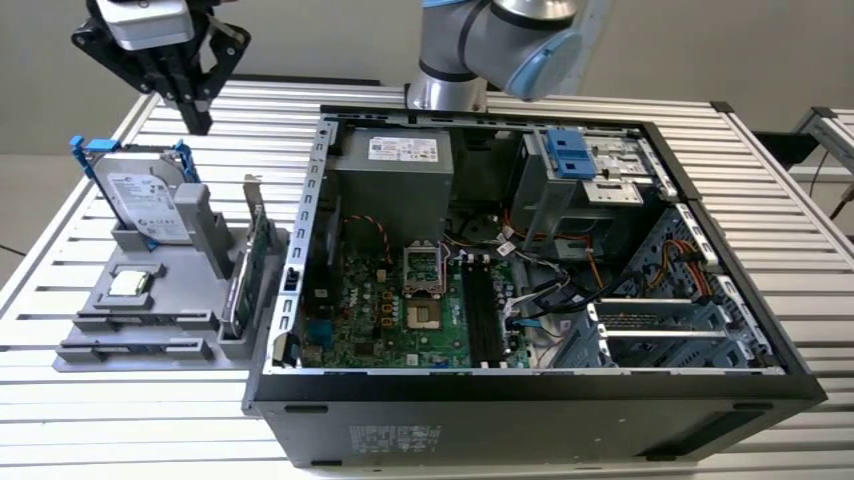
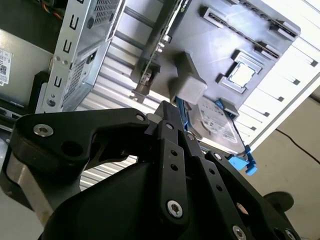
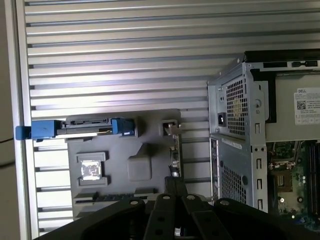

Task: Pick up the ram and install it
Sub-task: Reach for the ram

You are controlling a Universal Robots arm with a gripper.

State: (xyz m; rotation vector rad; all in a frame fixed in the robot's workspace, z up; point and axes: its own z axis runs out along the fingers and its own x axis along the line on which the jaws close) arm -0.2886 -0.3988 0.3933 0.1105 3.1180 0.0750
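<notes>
Found tool point(image 1: 198, 122) clenched on nothing, raised over bench point(image 1: 134, 420) near hard drive point(image 1: 134, 195); noted ram point(image 3: 120, 196) lying in grey tray point(image 1: 100, 352), well apart.

Silver desk point(image 1: 120, 420) of ribbed metal slats, running from the exterior view's left to its right, bright with soft glare from above. Behind it, plain grey-beige wall point(image 1: 721, 50), unmarked. Past the desk's edge on the exterior view's left, dull beige floor point(image 1: 34, 190), with 1 thin black cable point(image 2: 296, 143) lying loose across it in the second wrist view. At the exterior view's right edge, corner of a 2nd slatted metal desk point(image 1: 830, 130), set apart from the 1st.
</notes>
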